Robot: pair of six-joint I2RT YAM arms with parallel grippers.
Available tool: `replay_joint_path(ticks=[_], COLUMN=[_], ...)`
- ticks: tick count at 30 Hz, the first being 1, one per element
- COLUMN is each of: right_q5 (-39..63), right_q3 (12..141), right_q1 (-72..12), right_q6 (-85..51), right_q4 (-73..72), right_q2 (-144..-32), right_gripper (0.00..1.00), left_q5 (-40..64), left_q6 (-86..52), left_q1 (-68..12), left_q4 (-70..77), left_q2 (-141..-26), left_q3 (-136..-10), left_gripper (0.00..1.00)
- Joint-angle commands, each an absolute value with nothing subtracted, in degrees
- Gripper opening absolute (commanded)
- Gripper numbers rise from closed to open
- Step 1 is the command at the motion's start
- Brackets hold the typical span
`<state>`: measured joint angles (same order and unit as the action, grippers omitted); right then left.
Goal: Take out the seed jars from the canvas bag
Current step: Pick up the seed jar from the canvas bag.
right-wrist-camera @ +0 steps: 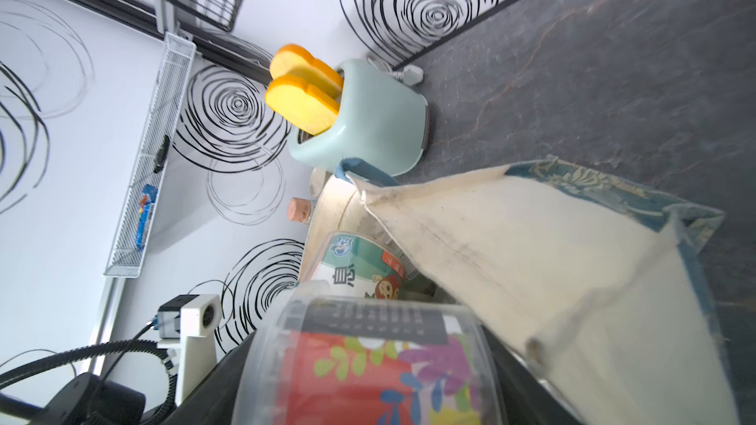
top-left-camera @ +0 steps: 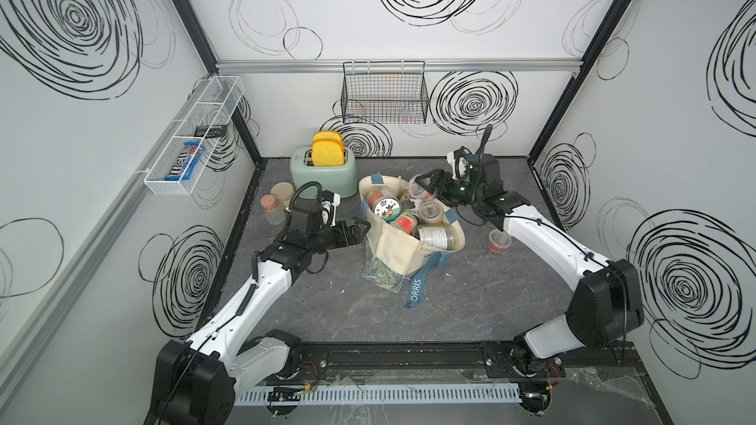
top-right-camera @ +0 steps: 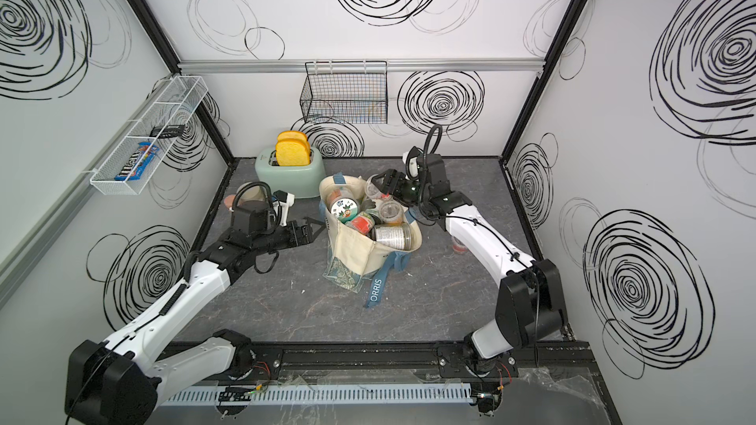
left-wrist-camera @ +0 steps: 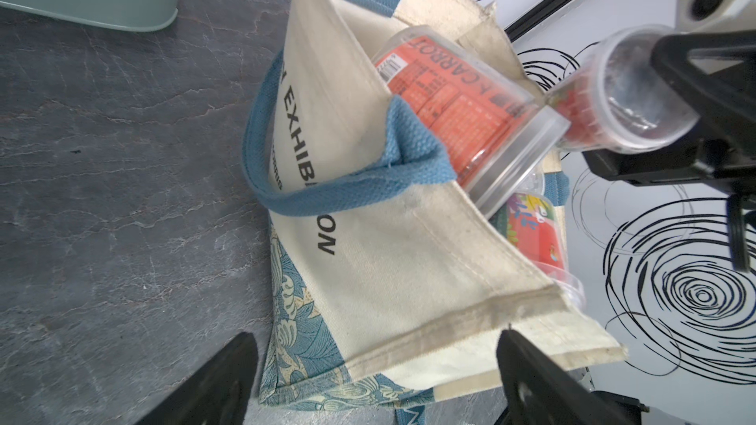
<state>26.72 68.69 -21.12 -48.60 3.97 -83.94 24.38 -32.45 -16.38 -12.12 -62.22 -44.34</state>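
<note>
Close on the right wrist view: the seed jar [right-wrist-camera: 368,365] runs off the bottom edge, label blurred, unreadable. In a top view the right arm [top-right-camera: 487,239] hides most of the red-filled jar [top-right-camera: 459,245] on the counter [top-right-camera: 286,312]. Strap lettering [top-left-camera: 414,292] shows only "ORRIS", first letter hidden. Deeper jars in the canvas bag [top-left-camera: 392,251] are buried, can't count them.

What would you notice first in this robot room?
A cream canvas bag crammed with seed jars stands mid-table. The right gripper pinches one clear jar at the bag's far rim. Behind the bag sits a mint toaster with two yellow toast slices sticking up.
</note>
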Motion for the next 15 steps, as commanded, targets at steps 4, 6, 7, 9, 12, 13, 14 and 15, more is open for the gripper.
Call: replay_joint_path(ticks=[4, 6, 7, 9, 12, 13, 14, 15], right_q5=[29.18, 29.66, 29.7, 30.21, 30.49, 30.63, 30.1, 29.27], right_q3=[62.09, 60.38, 59.69, 58.59, 57.55, 57.32, 57.16, 57.09], right_q1=[-13.18, -11.36, -10.38, -7.74, -4.24, -3.38, -2.87, -2.45], right_q6=[-49.64, -49.44, -49.23, -49.0, -48.36, -48.27, -48.14, -47.92], right_q4=[-0.26, -0.81, -1.03, -1.54, -2.29, -2.69, -3.21, -3.74], right_q2=[-76.79, -76.13, -75.95, -76.28, -78.11, -78.83, -79.78, -80.74], right_gripper=[0.74, 0.73, 0.73, 0.73, 0.73, 0.73, 0.73, 0.73], left_q5=[23.97, 23.99, 23.99, 23.91, 23.91, 23.92, 23.9, 23.91], left_q6=[-32.34, -32.39, -32.34, -32.26, -32.13, -32.04, -32.04, -31.91], left_q1=[-16.17, -16.17, -16.16, -16.16, -16.08, -16.08, -15.99, -15.95], left_q4=[-10.59, -10.59, -10.68, -10.8, -11.05, -11.13, -11.2, -11.25], left_q2=[-61.02, -61.15, -61.09, -61.0, -60.93, -60.96, -60.91, -60.91], left_q3=[-42.76, -42.71, -42.71, -42.8, -42.83, -42.89, -42.81, -42.8], left_gripper=[0.96, 0.96, 0.96, 0.96, 0.96, 0.96, 0.96, 0.96])
